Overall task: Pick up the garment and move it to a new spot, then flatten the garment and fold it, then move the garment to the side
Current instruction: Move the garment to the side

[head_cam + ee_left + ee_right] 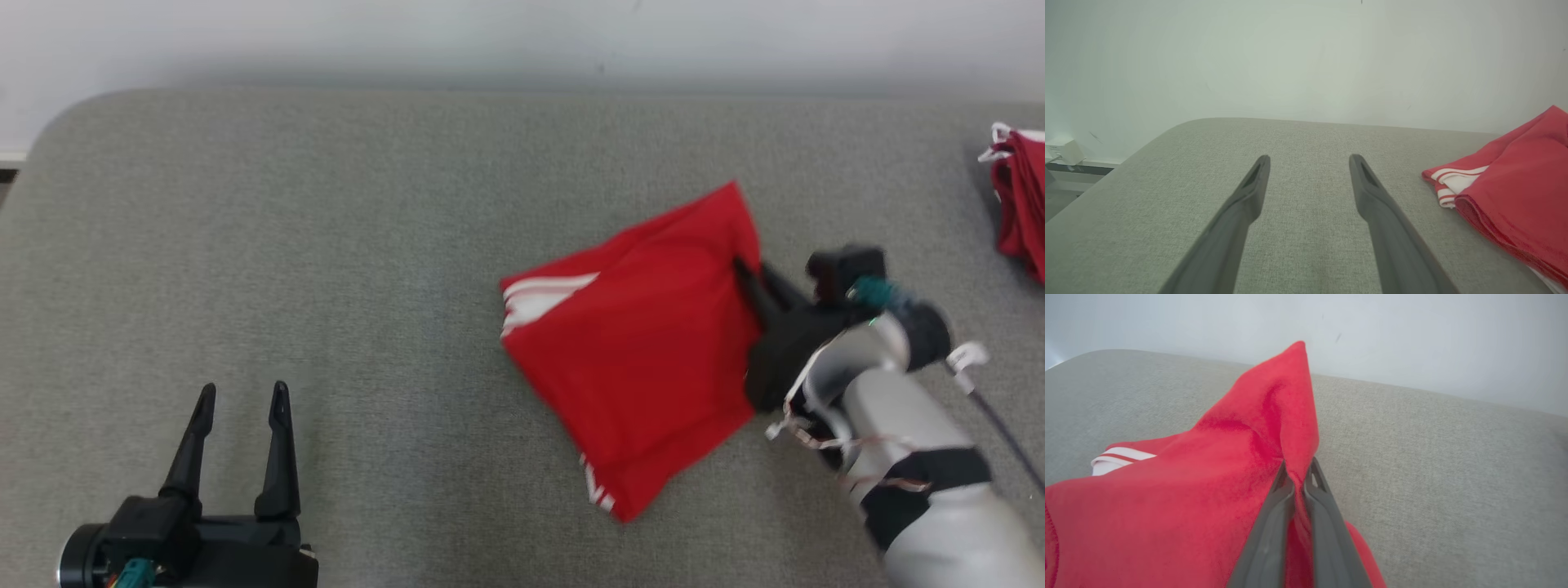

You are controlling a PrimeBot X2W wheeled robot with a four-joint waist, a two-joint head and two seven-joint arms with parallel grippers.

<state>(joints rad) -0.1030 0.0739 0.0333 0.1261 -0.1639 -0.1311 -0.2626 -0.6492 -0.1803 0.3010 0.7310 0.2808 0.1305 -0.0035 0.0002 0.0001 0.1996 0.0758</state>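
Two grippers show from the head: the right gripper [739, 269] is pinched shut on the right edge of the red garment [645, 351], which lies folded right of centre on the grey pad [326, 245], while the left gripper [242, 400] sits at lower left, fingers spread and empty, well apart from it — a second red pile [1020, 204] lies at the far right edge. From the left wrist, the spread fingers point across bare pad, the garment's white-striped hem off to the right. From the right wrist, the fingers clamp a raised fold of red cloth — its corner peaks above the tips.
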